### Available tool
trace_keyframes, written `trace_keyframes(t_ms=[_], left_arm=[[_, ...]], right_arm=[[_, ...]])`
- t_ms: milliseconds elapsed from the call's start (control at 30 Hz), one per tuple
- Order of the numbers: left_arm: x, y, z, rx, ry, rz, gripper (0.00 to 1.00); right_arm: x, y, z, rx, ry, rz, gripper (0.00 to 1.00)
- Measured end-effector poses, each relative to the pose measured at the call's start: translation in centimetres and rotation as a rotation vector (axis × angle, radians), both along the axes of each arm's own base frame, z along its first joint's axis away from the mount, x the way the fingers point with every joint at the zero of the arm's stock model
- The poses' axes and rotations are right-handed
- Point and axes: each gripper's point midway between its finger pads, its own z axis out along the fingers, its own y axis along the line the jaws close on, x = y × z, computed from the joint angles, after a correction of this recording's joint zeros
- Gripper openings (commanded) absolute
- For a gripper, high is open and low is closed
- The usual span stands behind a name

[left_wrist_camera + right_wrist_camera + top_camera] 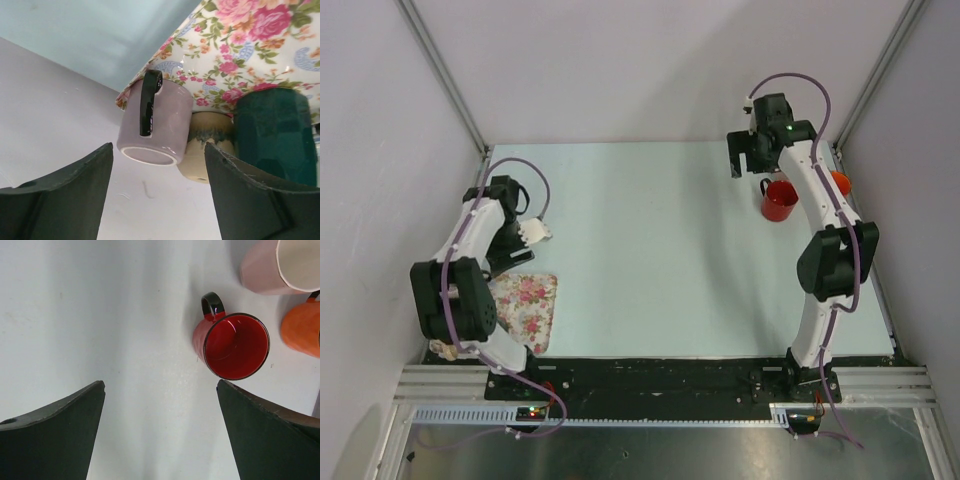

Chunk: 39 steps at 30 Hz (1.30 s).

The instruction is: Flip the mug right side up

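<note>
Sitting near red mug (235,346): pink cup (257,276), orange cup (302,327)

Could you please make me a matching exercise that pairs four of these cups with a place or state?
1 red mug
2 lilac mug
3 teal cup
4 orange mug

A cut off at the right wrist view's edge
B at a corner of the floral cloth
C upright, mouth open
D no handle showing

Pairs: 1-C; 2-B; 3-D; 4-A

Red mug (232,346), black handle (212,304); floral tray (535,300)
</note>
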Motion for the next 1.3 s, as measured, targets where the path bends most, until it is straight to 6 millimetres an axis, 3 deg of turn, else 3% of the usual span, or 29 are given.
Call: trace_keyframes(t_ms=[167, 367, 600, 733, 800, 833, 900, 1167, 1300], left_arm=[[0.9, 1.8, -2.2, 0.033, 0.092, -0.029, 0.73], [1.5, 4.0, -4.1, 0.068, 0.146, -0.019, 0.73], [1.2, 5.3, -6.0, 0.077, 0.204, -0.004, 0.52], [1.2, 5.3, -6.6, 0.072, 0.217, -0.003, 0.37], [1.1, 5.3, -6.9, 0.071, 0.224, -0.003, 0.25], [1.0, 5.3, -7.0, 0.073, 0.227, -0.001, 0.13], [0.5, 5.3, -7.3, 0.077, 0.242, 0.004, 0.03], [0.9, 4.5, -6.8, 0.054, 0.192, 0.034, 0.0], [2.3, 2.0, -4.3, -0.031, 0.077, 0.05, 0.0]], right_arm=[[-1.1, 1.5, 2.3, 0.005, -0.04, 0.035, 0.99], [-2.4, 2.4, 0.8, -0.016, 0.011, 0.055, 0.99], [-3.0, 2.3, -0.2, -0.026, 0.043, 0.057, 0.99], [-3.1, 2.4, -0.2, -0.028, 0.047, 0.059, 0.99], [-3.1, 2.4, -0.3, -0.029, 0.049, 0.059, 0.99], [-3.2, 2.4, -0.3, -0.029, 0.05, 0.059, 0.99], [-3.2, 2.4, -0.3, -0.029, 0.051, 0.06, 0.99], [-3.8, 2.9, 0.4, -0.035, 0.049, 0.073, 0.99], [-4.4, 3.8, 1.2, -0.038, 0.038, 0.094, 0.99]])
